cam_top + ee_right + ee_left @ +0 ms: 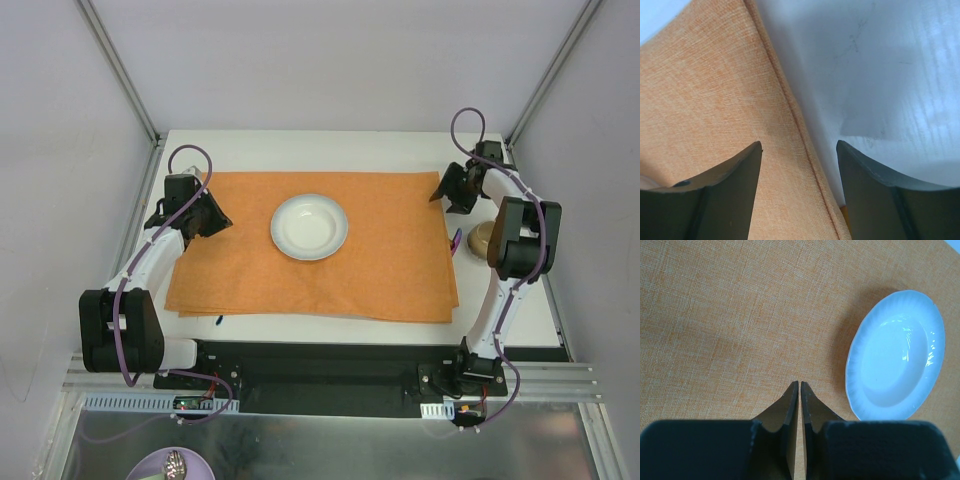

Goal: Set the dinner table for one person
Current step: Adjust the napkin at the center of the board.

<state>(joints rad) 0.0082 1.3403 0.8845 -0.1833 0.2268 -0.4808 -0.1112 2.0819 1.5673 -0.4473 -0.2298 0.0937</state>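
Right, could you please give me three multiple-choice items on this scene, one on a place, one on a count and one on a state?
1. Where on the orange placemat does the white plate sit?
A. near its middle
B. at its near left corner
C. hanging over its right edge

2. How many plates lie on the placemat?
A. three
B. one
C. two

3. How does the left gripper stand?
A. wide open
B. shut on the plate's rim
C. shut, holding nothing

Answers:
1 A: the top view shows the plate roughly central on the cloth.
2 B: only one plate lies on the cloth.
3 C: the left wrist view shows the fingers together over bare cloth, with the plate apart to one side.
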